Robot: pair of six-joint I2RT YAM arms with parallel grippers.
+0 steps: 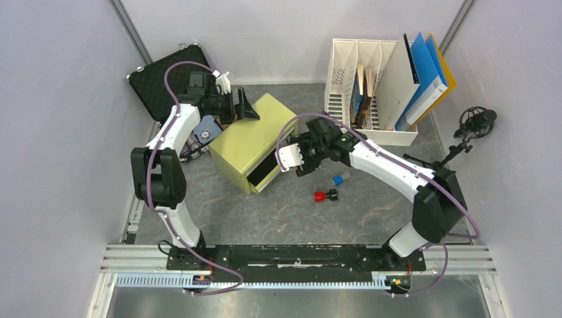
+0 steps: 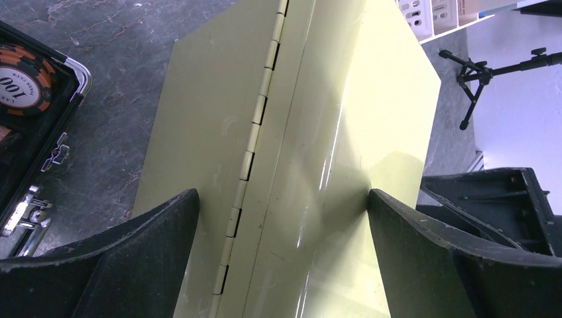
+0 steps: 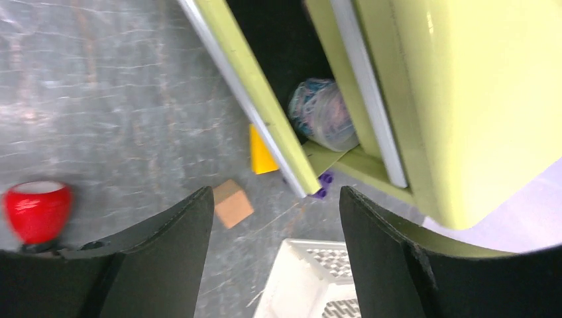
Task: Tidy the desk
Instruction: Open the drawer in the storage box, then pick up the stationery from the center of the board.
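While the large dark grey marbled desk (image 1: 265, 218) spreads under everything in the overhead view, the boxy yellow-green metal drawer cabinet (image 1: 248, 136) sits askew at its middle, with its drawer (image 1: 265, 177) standing partway out toward the arms. The left gripper (image 1: 242, 106) hangs over the cabinet's far corner, probably to steady the box. The right gripper (image 1: 291, 162) is at the drawer's open end, a likely spot for dropping things in. A small red cap-shaped piece on a black base (image 1: 321, 196) and a little blue-and-white piece (image 1: 341, 179) lie loose on the desk just beyond it. This view shows the white slotted file rack (image 1: 371, 73) and the open black case (image 1: 166, 83) at the back.

From the left wrist, the fingers (image 2: 132, 245) are spread wide on either side of the cabinet's top and clamp nothing. Whether they touch it cannot be told. This view adds a long hinge (image 2: 255, 126) along the top, and a striped poker chip (image 2: 20, 83) in the case.

From the right wrist, the fingers (image 3: 166, 252) are well apart and empty, and the drawer's front edge lies between them. This view looks inside the drawer, where a clear tub of coloured things rests. On the desk beside the drawer are a yellow wedge (image 3: 262, 152) and a tan block (image 3: 232, 202).
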